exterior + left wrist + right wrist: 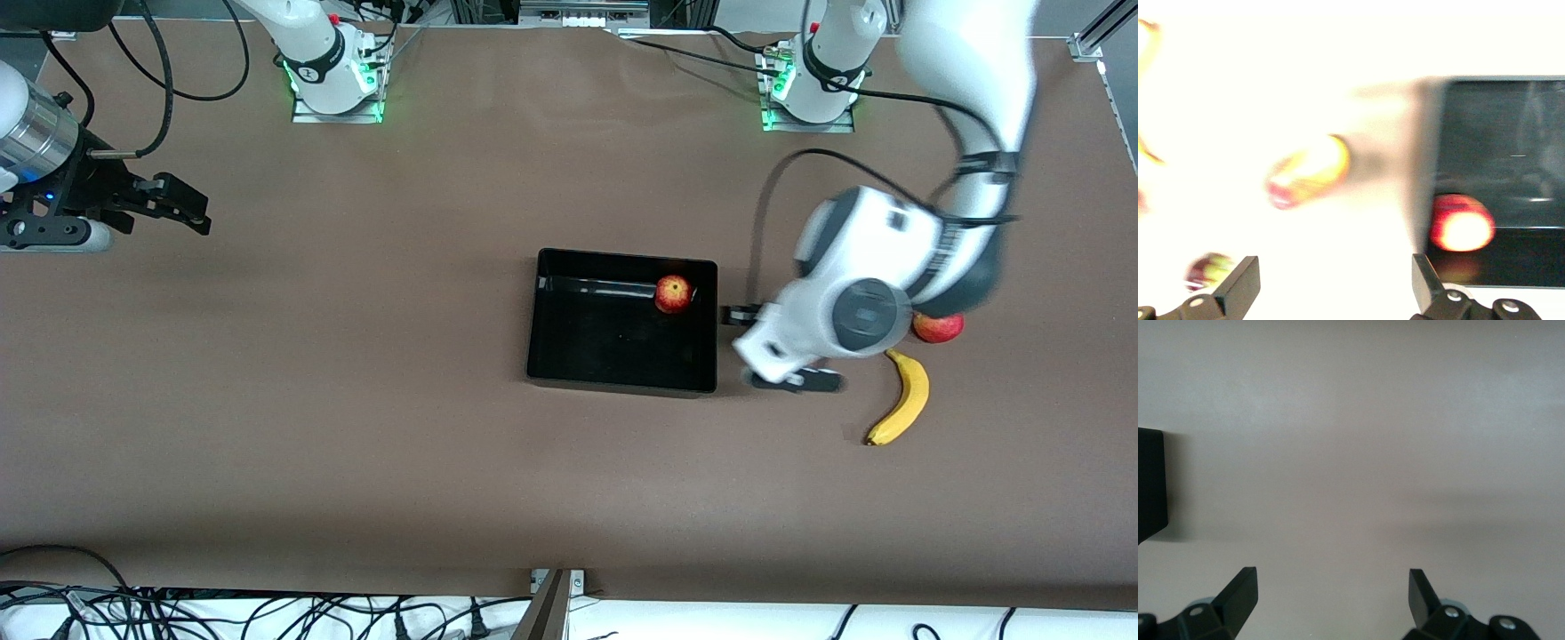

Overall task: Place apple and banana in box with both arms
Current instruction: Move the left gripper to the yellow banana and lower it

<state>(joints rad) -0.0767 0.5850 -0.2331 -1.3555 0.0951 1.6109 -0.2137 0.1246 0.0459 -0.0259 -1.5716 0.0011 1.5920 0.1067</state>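
The apple [674, 294], red with a yellowish patch, lies in the black box [551, 356], by its wall toward the left arm's end. It also shows in the left wrist view [1461, 223], inside the box [1511, 133]. The banana [902, 397] lies on the table toward the left arm's end. My left gripper [772, 348] is open and empty over the table between the box and the banana; in its wrist view [1336, 283] nothing is between the jaws. My right gripper [182, 209] is open and empty, waiting at the right arm's end of the table, as its wrist view [1333, 600] confirms.
A round red fruit [938, 327] lies beside the banana, partly hidden under the left arm. The left wrist view shows a blurred red-yellow fruit [1308, 172] and a smaller one [1208, 270] on the table. A box corner [1151, 487] shows in the right wrist view.
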